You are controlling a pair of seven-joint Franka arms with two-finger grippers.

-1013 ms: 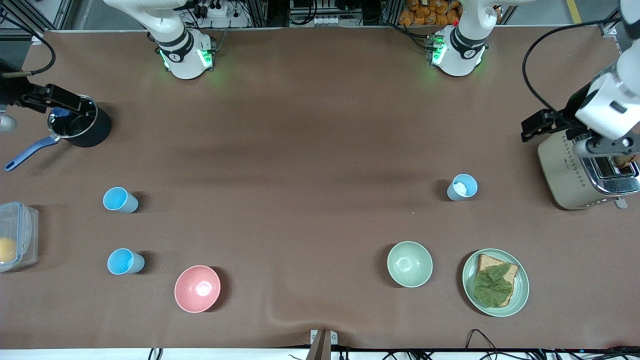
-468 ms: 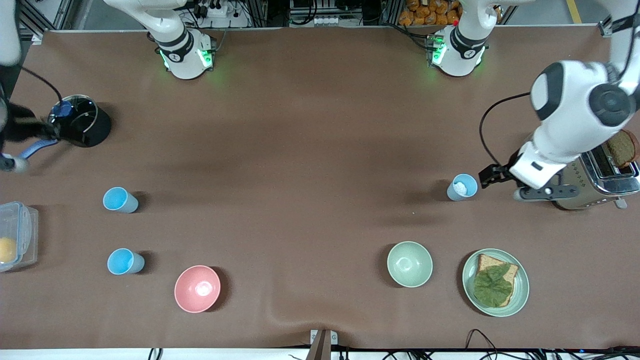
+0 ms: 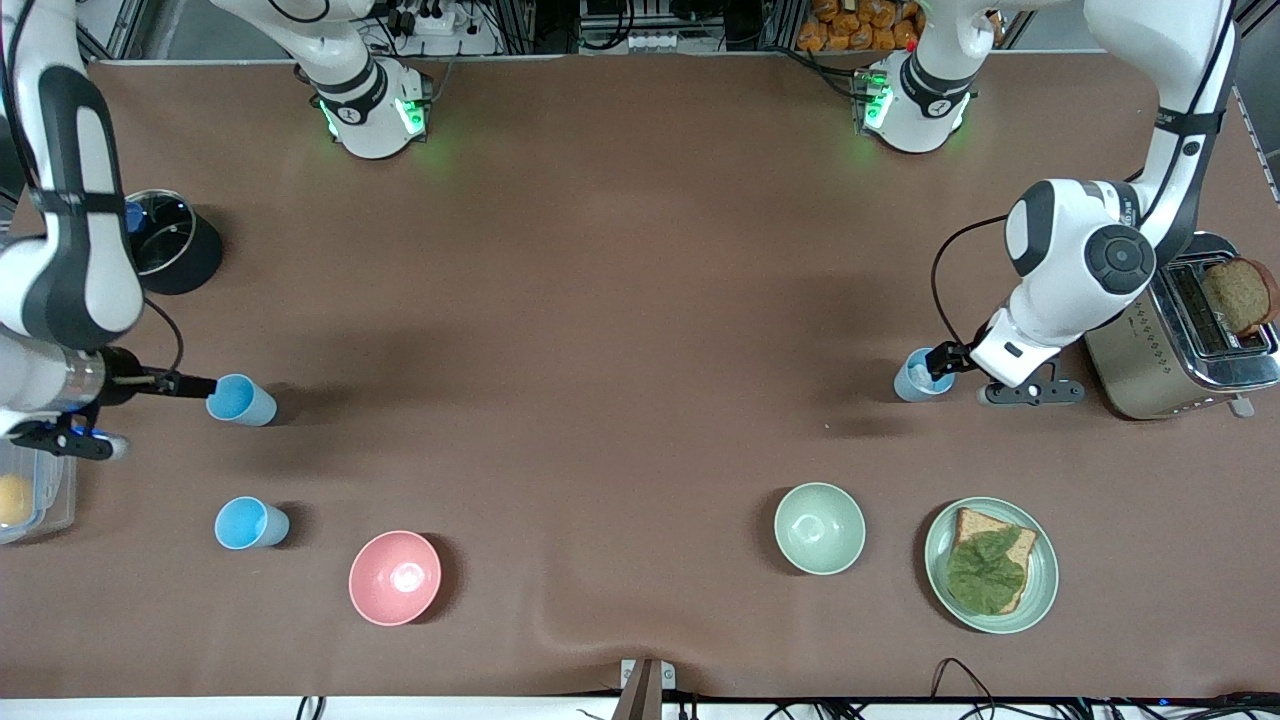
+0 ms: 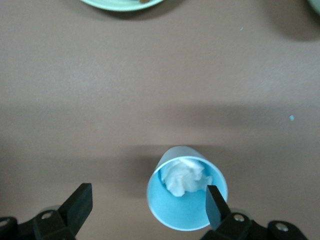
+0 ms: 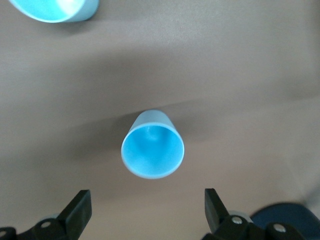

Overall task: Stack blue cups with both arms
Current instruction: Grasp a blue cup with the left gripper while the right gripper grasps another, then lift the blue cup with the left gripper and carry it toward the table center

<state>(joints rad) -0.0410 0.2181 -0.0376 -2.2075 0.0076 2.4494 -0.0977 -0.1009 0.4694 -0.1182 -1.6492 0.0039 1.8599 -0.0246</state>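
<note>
Reaching-for-the-cups step: left gripper (image 4: 145, 205) wide open by the blue cup with white stuff (image 3: 916, 377) near the toaster (image 3: 1170, 350), right gripper (image 5: 145, 210) wide open by the empty blue cup (image 3: 240, 400), likely needing to slide in and squeeze next

The left arm (image 3: 1085, 255) bends down from its base at the table's left-arm end, its gripper (image 4: 147, 210) low with fingers spread wide. The right arm (image 3: 70, 250) reaches down at the other end, its gripper (image 5: 147, 212) likewise spread open.
</note>
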